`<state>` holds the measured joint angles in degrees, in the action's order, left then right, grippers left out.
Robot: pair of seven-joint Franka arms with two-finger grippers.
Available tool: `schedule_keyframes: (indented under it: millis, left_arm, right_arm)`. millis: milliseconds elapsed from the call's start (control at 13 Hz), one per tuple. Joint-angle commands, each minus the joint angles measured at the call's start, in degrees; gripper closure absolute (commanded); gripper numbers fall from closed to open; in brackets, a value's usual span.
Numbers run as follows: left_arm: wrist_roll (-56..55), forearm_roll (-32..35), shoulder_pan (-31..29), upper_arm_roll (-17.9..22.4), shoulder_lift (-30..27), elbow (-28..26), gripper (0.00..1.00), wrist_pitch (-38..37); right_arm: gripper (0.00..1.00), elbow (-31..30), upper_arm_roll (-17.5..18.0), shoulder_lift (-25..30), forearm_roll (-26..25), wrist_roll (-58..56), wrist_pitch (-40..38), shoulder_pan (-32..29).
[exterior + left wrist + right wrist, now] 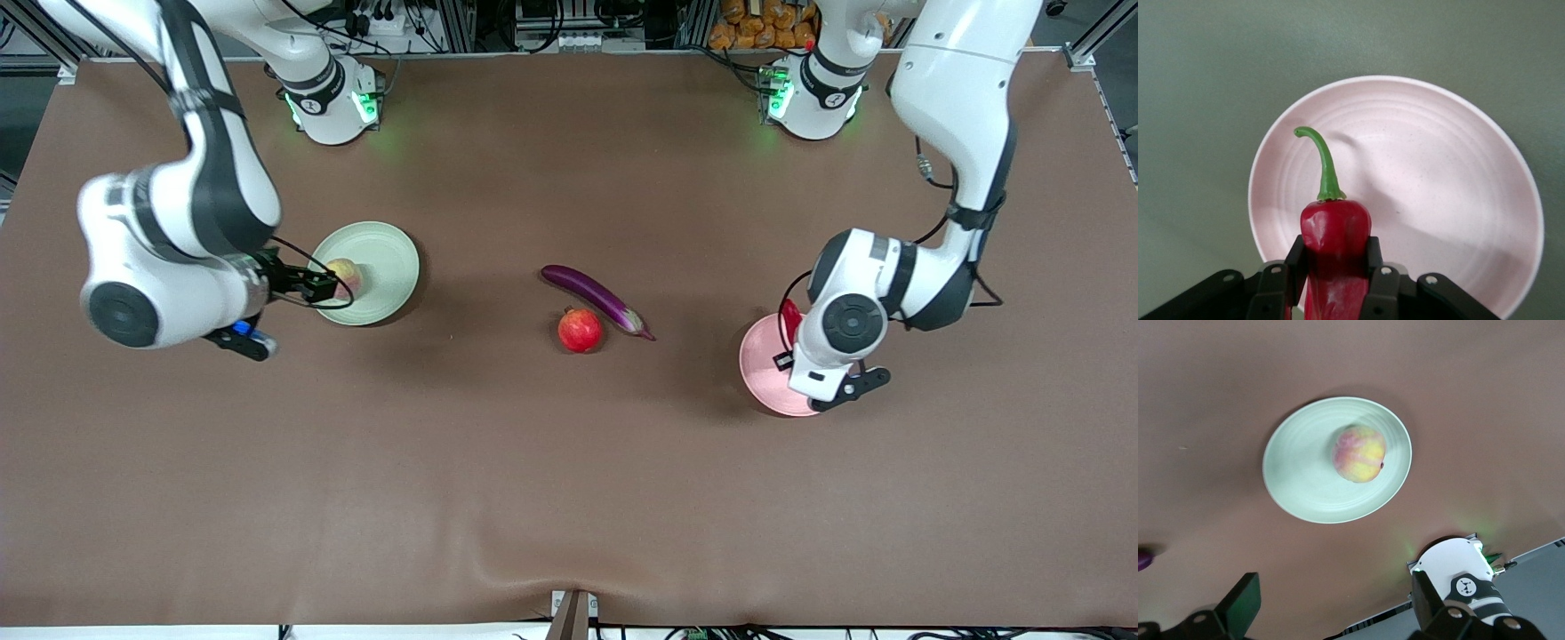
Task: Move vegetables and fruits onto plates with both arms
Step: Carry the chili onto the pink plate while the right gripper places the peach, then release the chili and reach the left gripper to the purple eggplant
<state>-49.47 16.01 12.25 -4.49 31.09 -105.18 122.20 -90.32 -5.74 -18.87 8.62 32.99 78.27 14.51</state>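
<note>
Brown table [498, 462], no readable writing, left gripper [1336, 267] clamping chili pepper [1335, 233] over pink plate [1438, 200], right gripper [1338, 613] spread wide, empty.

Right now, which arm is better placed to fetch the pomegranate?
Right. The right gripper is open, its peach already on the green plate; the left gripper holds the chili.

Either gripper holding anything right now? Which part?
Left gripper holds the chili pepper by its red body, stem free, over the pink plate. Right gripper is open, holding nothing.
</note>
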Motion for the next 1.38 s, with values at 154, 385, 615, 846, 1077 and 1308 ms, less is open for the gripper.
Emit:
schedule_keyframes:
  millis: [154,385,615,846,1077,1308]
  left_arm:
    - [-5.2,5.2,0.1,0.4,2.1,3.9,0.99,0.2]
    - [-5.4,5.1,0.3,0.2,0.8,3.9,0.0,-0.5]
    - [-12.3,4.0,1.6,-3.1,-2.6,4.9,0.0,-5.0]
    - [-28.4,-4.3,3.7,-7.8,0.4,10.5,0.0,-5.5]
    - [-42.1,-8.9,11.4,-7.7,6.9,15.9,0.0,-5.4]
    - [-52.4,-13.7,13.8,-7.7,10.6,17.6,0.0,-5.0]
  right_arm:
    - [0.0,6.0,0.9,-1.2,-0.4,4.9,-1.6,0.3]
    - [0.0,6.8,0.9,-1.1,-0.4,6.4,-1.6,1.7]
    - [0.0,7.2,0.9,-1.1,-0.2,8.9,-1.6,2.5]
    - [0.0,7.2,0.9,-1.5,0.0,9.4,-1.4,3.2]
    - [0.0,7.2,0.9,-2.5,0.8,9.5,-1.2,3.5]
    - [0.0,7.2,0.9,-3.6,2.2,9.5,-1.0,3.7]
